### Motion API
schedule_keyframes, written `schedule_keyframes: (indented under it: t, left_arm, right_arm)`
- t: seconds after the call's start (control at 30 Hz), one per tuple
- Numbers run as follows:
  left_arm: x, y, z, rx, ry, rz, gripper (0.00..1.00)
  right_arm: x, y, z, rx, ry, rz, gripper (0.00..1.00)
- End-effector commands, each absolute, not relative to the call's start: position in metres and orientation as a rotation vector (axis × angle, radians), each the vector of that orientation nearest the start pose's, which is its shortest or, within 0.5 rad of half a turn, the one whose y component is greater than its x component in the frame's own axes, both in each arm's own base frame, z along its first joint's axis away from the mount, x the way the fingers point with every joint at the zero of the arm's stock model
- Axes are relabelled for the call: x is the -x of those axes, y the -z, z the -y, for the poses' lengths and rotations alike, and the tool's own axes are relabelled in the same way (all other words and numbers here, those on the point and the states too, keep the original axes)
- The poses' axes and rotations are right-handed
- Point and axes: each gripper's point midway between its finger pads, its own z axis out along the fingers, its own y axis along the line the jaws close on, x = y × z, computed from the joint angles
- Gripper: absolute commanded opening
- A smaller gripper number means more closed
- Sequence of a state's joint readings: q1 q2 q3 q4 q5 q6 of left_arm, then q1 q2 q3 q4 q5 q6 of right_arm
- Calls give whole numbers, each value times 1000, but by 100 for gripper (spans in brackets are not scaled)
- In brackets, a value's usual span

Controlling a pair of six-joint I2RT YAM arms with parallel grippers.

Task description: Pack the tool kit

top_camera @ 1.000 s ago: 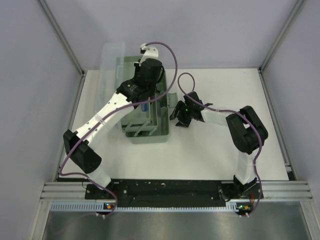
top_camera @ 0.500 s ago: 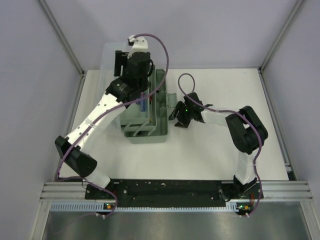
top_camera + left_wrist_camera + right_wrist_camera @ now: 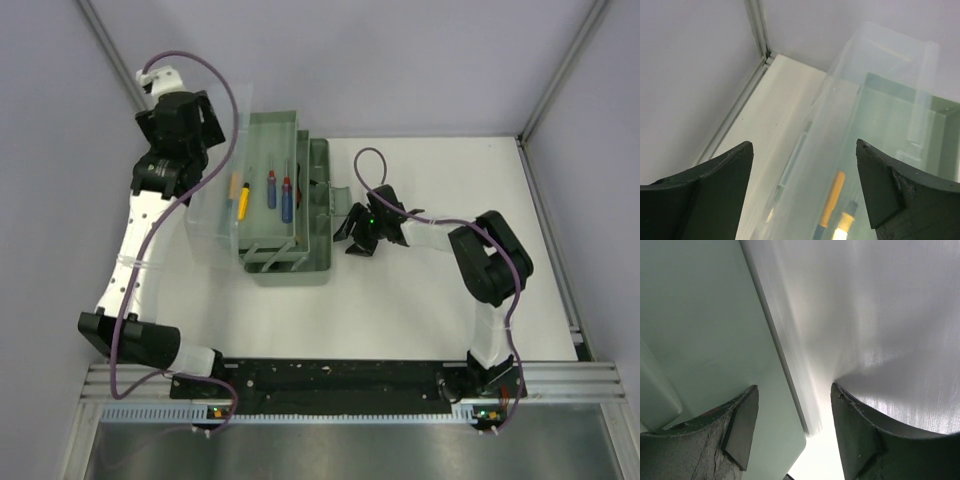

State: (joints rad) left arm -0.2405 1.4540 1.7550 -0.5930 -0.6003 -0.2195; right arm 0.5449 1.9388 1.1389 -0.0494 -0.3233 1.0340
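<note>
The green tool box [image 3: 318,262] stands left of the table's middle, its clear lid [image 3: 208,215] hanging open to the left. In its top tray lie a yellow-handled screwdriver [image 3: 243,198], a blue one [image 3: 271,188] and a red-and-blue one [image 3: 287,198]. My left gripper [image 3: 205,125] is raised at the back left, beyond the lid, open and holding nothing. In the left wrist view the left gripper [image 3: 804,145] looks down through the lid [image 3: 875,75] at the yellow handle [image 3: 832,199]. My right gripper [image 3: 352,232] sits low against the box's right side, open. The right gripper [image 3: 794,387] is outside the box.
A side flap [image 3: 342,196] sticks out from the box's right wall, next to the right gripper. Grey walls and metal frame posts [image 3: 125,70] close in behind the left arm. White tabletop [image 3: 430,310] spreads to the right and front of the box.
My left gripper opened over the tray, then swung up and back to the far left corner. The red-and-blue screwdriver now lies in the tray. The right arm has stayed put.
</note>
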Motion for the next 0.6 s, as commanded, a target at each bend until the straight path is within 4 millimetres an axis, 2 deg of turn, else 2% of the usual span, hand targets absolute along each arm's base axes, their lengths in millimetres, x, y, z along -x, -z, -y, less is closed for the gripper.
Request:
schedule_keyframes:
  t: [0.0, 0.07, 0.17, 0.2, 0.3, 0.33, 0.57]
  left_arm:
    - [-405, -399, 3, 501, 62, -1799, 86]
    - [-403, -395, -10, 543, 95, -1796, 86]
    - [-406, -385, -3, 541, 193, -1821, 86]
    - [-408, -379, -9, 556, 206, -1833, 86]
    - [-412, -364, 4, 526, 305, -1884, 85]
    - [-412, -361, 15, 488, 369, -1902, 85]
    - [-412, -354, 55, 363, 606, -1932, 84]
  right_arm:
    - [-337, -10, -311, -512, -966, -2712, 61]
    - [-336, -10, -310, -511, -966, -2713, 61]
    - [-336, -8, -308, -514, -963, -2714, 61]
    - [-336, -7, -308, -515, -963, -2718, 61]
    - [-335, -8, -308, -505, -969, -2718, 61]
    - [-336, -9, -307, -500, -968, -2716, 61]
    - [-337, -16, -307, -430, -975, -2701, 63]
